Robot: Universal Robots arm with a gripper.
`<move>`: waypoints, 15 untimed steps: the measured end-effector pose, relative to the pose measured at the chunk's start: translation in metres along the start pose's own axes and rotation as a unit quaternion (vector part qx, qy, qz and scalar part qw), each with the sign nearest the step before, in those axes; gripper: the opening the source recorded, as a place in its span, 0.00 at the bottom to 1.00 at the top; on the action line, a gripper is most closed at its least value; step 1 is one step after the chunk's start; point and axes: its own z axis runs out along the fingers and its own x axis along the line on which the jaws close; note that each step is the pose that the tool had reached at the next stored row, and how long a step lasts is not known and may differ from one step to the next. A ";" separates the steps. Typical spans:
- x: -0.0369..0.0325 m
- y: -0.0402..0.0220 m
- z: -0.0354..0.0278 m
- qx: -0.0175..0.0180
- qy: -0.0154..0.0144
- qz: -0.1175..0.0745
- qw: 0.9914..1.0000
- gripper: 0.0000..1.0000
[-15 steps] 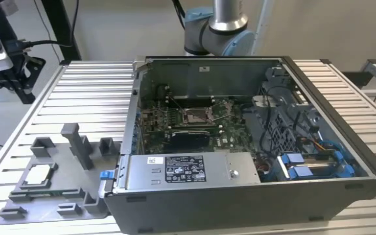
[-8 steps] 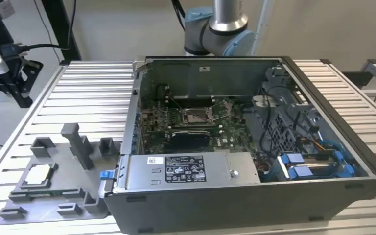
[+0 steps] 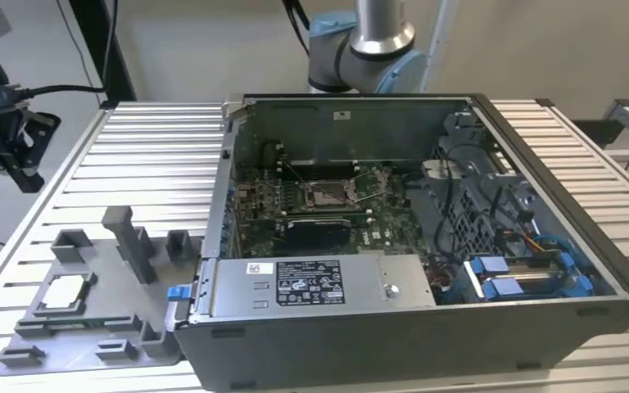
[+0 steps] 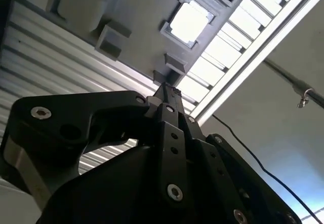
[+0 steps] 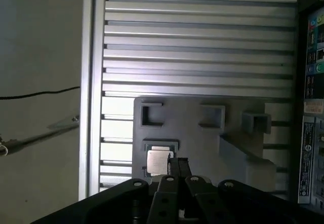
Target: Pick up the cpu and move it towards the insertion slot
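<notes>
The cpu (image 3: 65,288) is a pale silver square lying flat in a framed pocket of the grey tray (image 3: 128,323) at the exterior view's left. In both wrist views the cpu (image 4: 190,20) (image 5: 158,162) lies below the gripper (image 4: 166,88) (image 5: 178,162), apart from the fingertips. The black fingers stand close together with nothing between them, high above the tray and just beside the chip in the first wrist view. The insertion slot (image 3: 326,193) is a shiny square frame with a dark centre on the green motherboard inside the open computer case (image 3: 402,327).
Upright grey blocks (image 3: 131,237) rise from the tray near the cpu pocket. The case's tall wall (image 3: 219,205) stands between tray and motherboard. A silver power-supply box (image 3: 314,286) and blue-clipped cables (image 3: 511,274) fill the case's near side. The ribbed table (image 3: 151,155) extends behind the tray.
</notes>
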 end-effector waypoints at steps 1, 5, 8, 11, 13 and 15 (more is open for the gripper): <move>0.0014 -0.0014 0.0004 0.000 0.000 0.000 1.000 0.00; 0.0081 -0.0062 0.0024 0.000 0.000 0.000 1.000 0.00; 0.0122 -0.0076 0.0042 0.000 0.000 0.000 1.000 0.00; 0.0136 -0.0077 0.0057 0.000 0.000 0.000 1.000 0.00; 0.0143 -0.0077 0.0065 0.000 0.000 0.000 1.000 0.00; 0.0146 -0.0077 0.0068 0.000 0.000 0.000 1.000 0.00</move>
